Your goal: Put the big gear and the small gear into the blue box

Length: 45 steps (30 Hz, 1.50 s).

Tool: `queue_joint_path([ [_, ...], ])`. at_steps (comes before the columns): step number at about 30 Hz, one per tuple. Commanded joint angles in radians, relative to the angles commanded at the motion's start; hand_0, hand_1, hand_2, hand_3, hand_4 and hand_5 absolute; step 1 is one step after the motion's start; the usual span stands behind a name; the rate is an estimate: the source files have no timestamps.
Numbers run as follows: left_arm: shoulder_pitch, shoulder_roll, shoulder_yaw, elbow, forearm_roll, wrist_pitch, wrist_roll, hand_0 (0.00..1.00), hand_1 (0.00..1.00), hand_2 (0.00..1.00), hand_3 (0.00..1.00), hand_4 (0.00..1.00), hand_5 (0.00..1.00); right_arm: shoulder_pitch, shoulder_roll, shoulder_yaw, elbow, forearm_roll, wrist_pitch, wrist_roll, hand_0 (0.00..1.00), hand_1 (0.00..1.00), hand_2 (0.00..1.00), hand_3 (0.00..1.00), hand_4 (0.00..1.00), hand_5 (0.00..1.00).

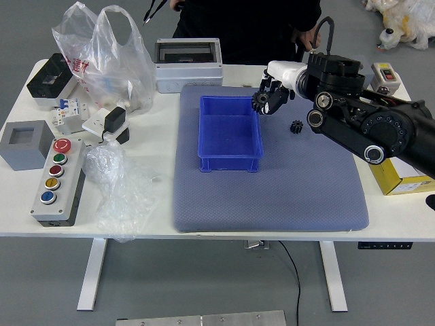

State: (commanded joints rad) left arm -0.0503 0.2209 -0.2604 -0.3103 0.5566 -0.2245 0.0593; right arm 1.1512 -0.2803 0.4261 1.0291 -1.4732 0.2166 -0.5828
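My right hand [268, 95] is at the upper right corner of the blue box [230, 165], its fingers closed on the big gear [259, 102], a dark toothed disc. The gear appears to be at or above the box's right rim. To the right of the box, the small gear [297, 127] lies on the grey-blue mat, below my right forearm. The inside of the blue box shows no gear. My left hand is out of view.
A yellow box [395, 180] stands at the right edge. On the left are a button panel [59, 183], plastic bags [115, 64] and a grey box [27, 145]. A person in black stands at the far side, hands off the table.
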Motion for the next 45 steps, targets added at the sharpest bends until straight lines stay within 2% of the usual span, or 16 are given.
queue_joint_path([
  [24,-0.019,-0.026,0.03,0.001,-0.01,0.0,0.0,0.898,0.888,0.885,0.869,0.672,0.357,0.007,0.16,-0.052,-0.212,0.121,-0.09,0.084,0.392,0.309,0.402,0.562,0.605,0.023],
  [33,-0.018,-0.028,0.035,0.002,-0.01,-0.001,0.0,0.898,0.888,0.885,0.869,0.672,0.356,-0.015,0.182,-0.072,-0.253,0.154,-0.12,0.109,0.399,0.318,0.404,0.56,0.605,0.025],
  [43,-0.019,-0.027,0.037,0.002,-0.009,-0.001,0.001,0.898,0.888,0.885,0.868,0.672,0.356,-0.033,0.189,-0.078,-0.269,0.175,-0.125,0.122,0.416,0.327,0.412,0.568,0.604,0.022],
  [44,-0.019,-0.027,0.038,0.002,-0.009,-0.001,0.001,0.898,0.888,0.885,0.869,0.672,0.357,-0.033,0.189,-0.077,-0.269,0.177,-0.123,0.123,0.436,0.369,0.48,0.594,0.646,0.06],
  [45,-0.018,-0.027,0.038,0.002,-0.008,-0.001,0.001,0.898,0.888,0.885,0.869,0.672,0.357,-0.034,0.189,-0.076,-0.269,0.178,-0.122,0.124,0.436,0.369,0.48,0.594,0.646,0.06],
])
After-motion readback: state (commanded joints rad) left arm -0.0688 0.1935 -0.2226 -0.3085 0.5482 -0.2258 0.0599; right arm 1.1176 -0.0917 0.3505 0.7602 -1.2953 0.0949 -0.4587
